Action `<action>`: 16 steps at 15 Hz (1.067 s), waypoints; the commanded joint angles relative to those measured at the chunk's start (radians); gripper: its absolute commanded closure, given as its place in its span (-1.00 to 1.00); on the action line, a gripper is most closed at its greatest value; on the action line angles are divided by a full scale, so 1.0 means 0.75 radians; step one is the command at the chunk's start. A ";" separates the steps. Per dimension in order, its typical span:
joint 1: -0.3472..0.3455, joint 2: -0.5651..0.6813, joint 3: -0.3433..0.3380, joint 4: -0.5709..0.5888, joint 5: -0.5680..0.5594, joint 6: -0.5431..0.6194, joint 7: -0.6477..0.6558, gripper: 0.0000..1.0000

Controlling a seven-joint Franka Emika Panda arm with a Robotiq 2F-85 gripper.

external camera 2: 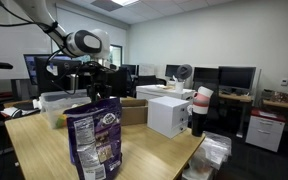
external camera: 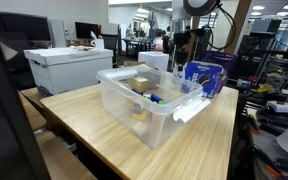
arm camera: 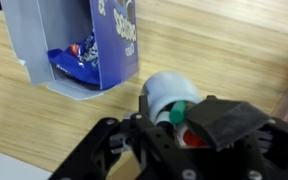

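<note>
In the wrist view my gripper (arm camera: 179,125) is shut on a small white cup (arm camera: 167,92), one black pad (arm camera: 229,120) pressed against its side. A green marker (arm camera: 181,113) and something red (arm camera: 192,136) stick out of the cup. Behind it on the wooden table (arm camera: 224,50) stands a blue snack box (arm camera: 112,42). In both exterior views the gripper (external camera: 184,58) (external camera 2: 90,80) hangs above the table, between the clear plastic bin (external camera: 144,100) and the blue box (external camera: 206,76). The cup itself is too small to make out in the exterior views.
The clear bin (external camera 2: 59,105) holds several small items. A white box (external camera: 69,65) sits beyond the table's edge. The snack box (external camera 2: 96,140) fills the foreground in an exterior view, with a cardboard box (external camera 2: 134,110), a white box (external camera 2: 169,112) and stacked cups (external camera 2: 201,105) behind.
</note>
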 commanded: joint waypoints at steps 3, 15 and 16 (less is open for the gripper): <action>0.057 -0.155 0.062 0.064 -0.102 -0.258 0.136 0.33; 0.215 -0.229 0.220 0.234 -0.033 -0.399 0.050 0.33; 0.231 -0.216 0.232 0.244 -0.021 -0.398 0.041 0.33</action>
